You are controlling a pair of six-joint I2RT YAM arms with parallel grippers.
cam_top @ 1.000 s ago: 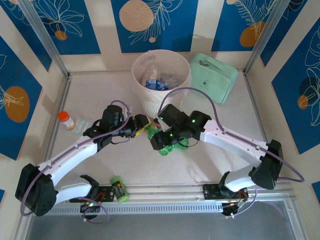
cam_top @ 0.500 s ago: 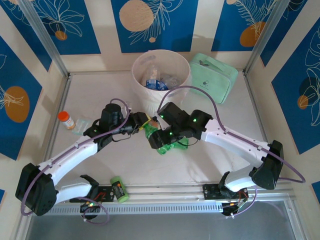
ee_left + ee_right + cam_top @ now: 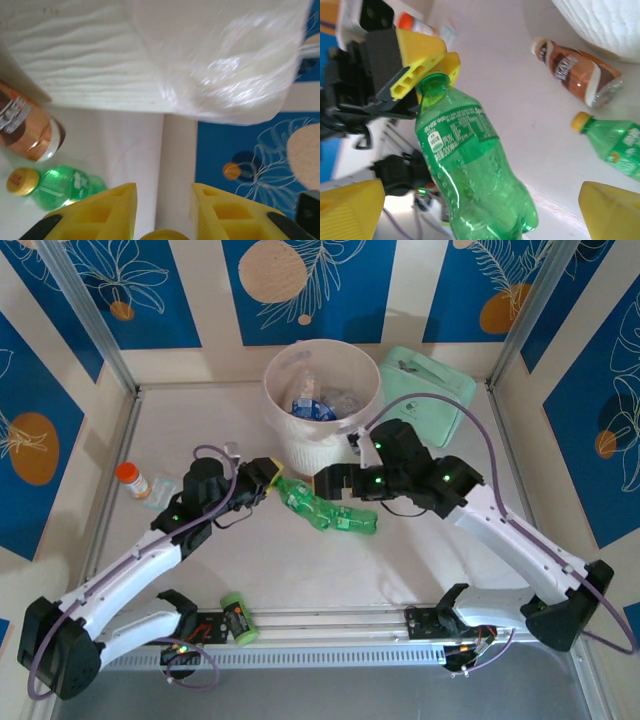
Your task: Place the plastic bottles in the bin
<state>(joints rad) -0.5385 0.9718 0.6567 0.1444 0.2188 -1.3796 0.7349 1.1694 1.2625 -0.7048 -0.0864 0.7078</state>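
A green bottle point(image 3: 300, 502) point(image 3: 470, 165) hangs tilted, and my left gripper point(image 3: 266, 479) point(image 3: 163, 187) is shut on its yellow-capped neck point(image 3: 434, 85). My right gripper point(image 3: 326, 483) point(image 3: 480, 200) stands wide open around the bottle's base, with both fingers clear of it. A second green bottle point(image 3: 354, 522) point(image 3: 615, 145) point(image 3: 60, 185) and a brownish bottle point(image 3: 577, 75) point(image 3: 25, 125) lie on the table near the bin point(image 3: 300, 445) point(image 3: 90, 65). More bottles point(image 3: 312, 408) lie inside the bin.
A mint-green zipped bag point(image 3: 428, 392) lies right of the bin. An orange-capped jar point(image 3: 132, 480) point(image 3: 412, 22) stands at the left beside a clear wrapper. A light-green can point(image 3: 236, 618) lies at the near edge. A clear liner point(image 3: 225, 60) hangs over the bin's rim.
My left gripper has shut on the green bottle's neck. The right gripper opened, let go of the bottle and rose.
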